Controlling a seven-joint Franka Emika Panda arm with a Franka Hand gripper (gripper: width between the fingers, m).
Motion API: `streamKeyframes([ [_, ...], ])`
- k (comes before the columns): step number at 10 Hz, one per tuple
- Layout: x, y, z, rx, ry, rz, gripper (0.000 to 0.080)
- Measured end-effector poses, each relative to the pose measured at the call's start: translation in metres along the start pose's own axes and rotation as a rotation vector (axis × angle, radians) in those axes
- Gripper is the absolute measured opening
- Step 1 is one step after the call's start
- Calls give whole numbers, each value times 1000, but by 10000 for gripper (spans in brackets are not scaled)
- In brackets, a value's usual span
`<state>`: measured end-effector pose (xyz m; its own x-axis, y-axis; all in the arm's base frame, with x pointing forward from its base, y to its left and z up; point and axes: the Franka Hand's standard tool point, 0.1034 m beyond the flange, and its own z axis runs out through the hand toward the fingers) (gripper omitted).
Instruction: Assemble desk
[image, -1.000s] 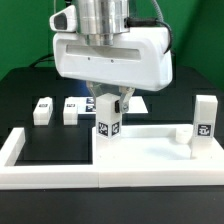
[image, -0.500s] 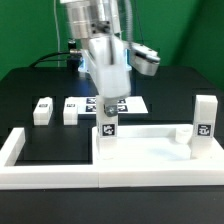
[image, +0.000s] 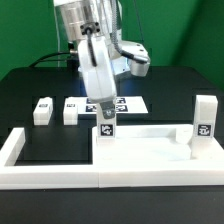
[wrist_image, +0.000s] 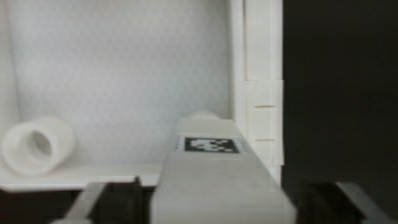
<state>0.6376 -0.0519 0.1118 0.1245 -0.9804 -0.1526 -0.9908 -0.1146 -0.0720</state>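
The white desk tabletop (image: 150, 150) lies flat at the front with its raised edges up. One tagged block leg (image: 107, 125) stands upright at its corner on the exterior view's left, and a second leg (image: 204, 118) stands at the corner on the right. My gripper (image: 106, 107) comes down from above and is shut on the top of the left leg. In the wrist view the leg (wrist_image: 222, 170) sits between the dark fingers (wrist_image: 111, 200), beside the tabletop's raised edge (wrist_image: 262, 80) and a round socket (wrist_image: 32, 148).
Two more white legs (image: 42, 110) (image: 71, 110) lie on the black table at the exterior view's left. The marker board (image: 133, 103) lies behind the gripper. Low white fence bars (image: 45, 172) run along the front and left.
The wrist has turned about its vertical axis: the broad white gripper body faced the camera before and now shows edge-on. The gripper stays on the left leg.
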Motion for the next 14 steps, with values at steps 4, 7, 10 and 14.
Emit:
streamKeyframes([
  [4, -2, 3, 1, 2, 16, -439, 637],
  [7, 2, 3, -3, -51, 42, -859, 648],
  [10, 5, 4, -3, -53, 29, -1056, 648],
  [14, 5, 4, -3, -49, 34, -854, 288],
])
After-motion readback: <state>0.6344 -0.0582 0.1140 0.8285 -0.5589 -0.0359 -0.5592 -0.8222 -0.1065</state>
